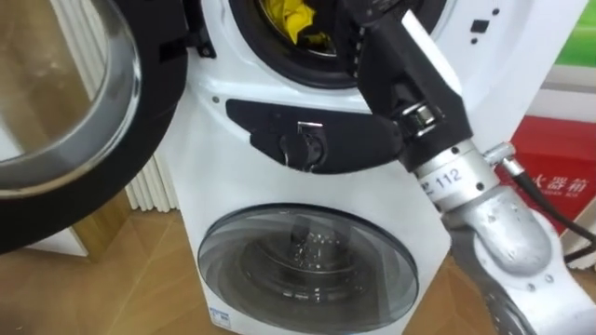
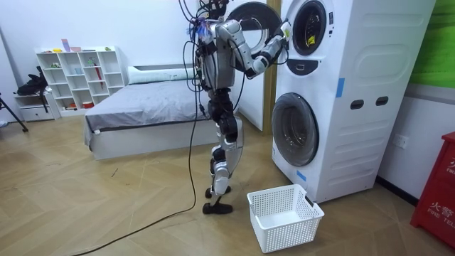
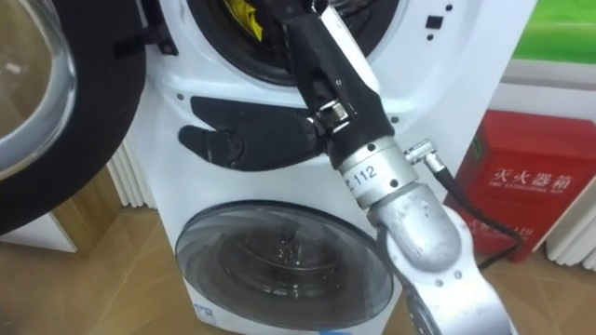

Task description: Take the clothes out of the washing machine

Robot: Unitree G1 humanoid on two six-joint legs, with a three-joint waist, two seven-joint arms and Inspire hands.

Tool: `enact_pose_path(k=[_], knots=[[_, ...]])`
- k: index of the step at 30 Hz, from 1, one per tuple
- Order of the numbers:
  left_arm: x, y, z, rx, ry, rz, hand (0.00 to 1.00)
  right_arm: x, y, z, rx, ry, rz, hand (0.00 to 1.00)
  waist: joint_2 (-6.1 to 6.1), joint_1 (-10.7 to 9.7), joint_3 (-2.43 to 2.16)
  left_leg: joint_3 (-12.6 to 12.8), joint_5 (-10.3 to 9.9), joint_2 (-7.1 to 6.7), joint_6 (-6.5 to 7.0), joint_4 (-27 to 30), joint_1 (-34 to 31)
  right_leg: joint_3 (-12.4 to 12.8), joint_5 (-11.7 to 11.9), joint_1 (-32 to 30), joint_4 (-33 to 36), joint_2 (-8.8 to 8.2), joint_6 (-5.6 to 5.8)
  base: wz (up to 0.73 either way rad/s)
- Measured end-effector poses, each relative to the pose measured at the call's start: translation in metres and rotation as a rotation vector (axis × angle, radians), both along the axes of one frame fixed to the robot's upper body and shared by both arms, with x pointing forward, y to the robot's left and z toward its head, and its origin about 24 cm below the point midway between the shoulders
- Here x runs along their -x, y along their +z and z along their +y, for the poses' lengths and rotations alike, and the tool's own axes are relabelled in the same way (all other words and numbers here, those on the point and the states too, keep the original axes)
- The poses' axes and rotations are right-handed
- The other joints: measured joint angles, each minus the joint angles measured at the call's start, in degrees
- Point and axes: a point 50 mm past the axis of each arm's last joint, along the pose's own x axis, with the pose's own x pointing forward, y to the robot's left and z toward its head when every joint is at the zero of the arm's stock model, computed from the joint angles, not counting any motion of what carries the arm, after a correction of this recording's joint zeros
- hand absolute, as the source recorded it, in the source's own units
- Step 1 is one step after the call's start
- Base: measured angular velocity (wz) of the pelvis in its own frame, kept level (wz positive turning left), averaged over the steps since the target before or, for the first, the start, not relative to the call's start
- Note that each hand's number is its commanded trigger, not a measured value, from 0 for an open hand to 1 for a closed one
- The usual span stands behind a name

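Room view: the robot stands facing the stacked washing machine, with the right robot hand at the upper drum opening. Its grip state cannot be told. Yellow clothes lie inside that drum. The upper door stands open. A white basket sits on the floor nearby.

Printed in black on the silvery forearm cuff, back along the arm from the robot hand: a short number. Lower and off to the right of the robot hand, on the face of a red box: lines of white characters. Far below the robot hand, at the foot of the washing machine front: a small blue-edged label, too small to read.
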Motion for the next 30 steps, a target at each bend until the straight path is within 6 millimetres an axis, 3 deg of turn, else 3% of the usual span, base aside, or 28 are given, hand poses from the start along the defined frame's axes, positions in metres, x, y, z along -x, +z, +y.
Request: enact_pose_path(k=[2, 4, 8, 12, 14, 15, 16, 18, 19, 24, 30], knots=[[0.006, -0.001, 0.003, -0.006, 0.013, 0.017, 0.00, 0.000, 0.000, 0.000, 0.012, -0.010, -0.006, 0.00, 0.08, 0.3, 0.05, 0.0, -1.2, 0.41, 0.02, 3.7, -1.8, 0.0, 0.0, 0.1, 0.1, 0.20, 0.00, -0.02], [0.014, -0.001, 0.008, -0.022, 0.020, 0.051, 0.00, -0.002, -0.003, -0.001, 0.029, -0.034, -0.005, 0.00, 0.38, 0.9, 0.20, 0.0, -3.5, 1.71, -0.11, 10.9, -4.9, 0.0, 0.0, 0.2, 0.4, 1.04, -0.05, -0.04], [0.030, -0.005, 0.011, -0.015, 0.037, 0.136, 0.00, -0.013, -0.020, -0.007, 0.057, -0.098, 0.065, 0.00, 0.88, 1.2, 0.46, -0.1, -5.8, 3.54, -0.32, 20.0, -9.6, 0.2, -0.9, -0.2, 1.3, 2.39, -1.49, 0.02], [0.031, -0.006, 0.009, 0.006, 0.039, 0.156, 0.00, -0.015, -0.023, -0.009, 0.030, -0.122, 0.086, 0.00, 0.87, 1.3, 0.22, -0.1, -5.7, 3.82, -0.35, 21.1, -11.2, 0.5, -1.8, -1.6, 2.4, 2.37, -1.79, 0.05], [0.034, -0.006, 0.012, -0.001, 0.042, 0.169, 0.00, -0.017, -0.027, -0.011, 0.026, -0.141, 0.101, 0.00, 0.30, 1.5, 0.09, -0.5, -5.5, 3.14, -1.77, 20.7, -12.0, 1.9, -2.5, -2.0, 3.1, 1.79, -2.20, 0.08], [0.034, -0.005, 0.014, -0.005, 0.041, 0.169, 0.00, -0.019, -0.029, -0.013, 0.027, -0.159, 0.114, 0.00, -0.46, 1.4, -0.13, -0.8, -4.9, 3.05, -2.81, 17.4, -13.8, 2.3, -2.8, -2.2, 3.3, 1.35, -1.91, -0.03], [0.034, -0.005, 0.014, -0.004, 0.040, 0.168, 0.00, -0.021, -0.032, -0.016, 0.028, -0.162, 0.132, 0.00, -0.60, 1.9, -0.23, -0.8, -1.8, 3.38, -3.22, 13.3, -15.4, 3.1, -3.0, -2.1, 3.4, 1.19, -1.54, -0.14], [0.041, -0.006, 0.014, -0.003, 0.043, 0.182, 0.00, -0.021, -0.034, -0.017, 0.005, -0.148, 0.160, 0.00, -0.45, 2.5, -0.82, -0.8, 3.4, 3.59, -2.58, 10.0, -15.4, 4.3, -3.2, -1.3, 3.3, 0.81, -0.23, -0.29], [0.043, -0.005, 0.015, -0.004, 0.054, 0.183, 0.00, -0.021, -0.034, -0.017, -0.013, -0.139, 0.169, 0.00, -0.63, 2.1, -0.94, -0.7, 4.9, 3.08, -1.37, 9.1, -14.4, 4.4, -3.4, -0.8, 3.0, 0.33, 0.40, -0.23], [0.035, -0.003, 0.018, -0.008, 0.065, 0.139, 0.00, -0.019, -0.040, -0.022, -0.012, -0.172, 0.182, 0.00, -0.95, -0.3, -1.11, 0.2, 3.8, 0.75, 0.49, 8.8, -13.6, 3.3, -3.0, 0.4, 1.5, -2.24, 2.10, 0.03], [0.017, -0.001, 0.017, -0.004, 0.059, 0.091, 0.00, -0.010, -0.052, -0.031, 0.021, -0.219, 0.200, 0.00, -0.72, -2.3, -0.77, 1.0, 1.3, -1.88, 2.34, 8.7, -12.2, 3.2, -4.8, -0.1, 7.1, -5.44, 5.24, 0.06]])
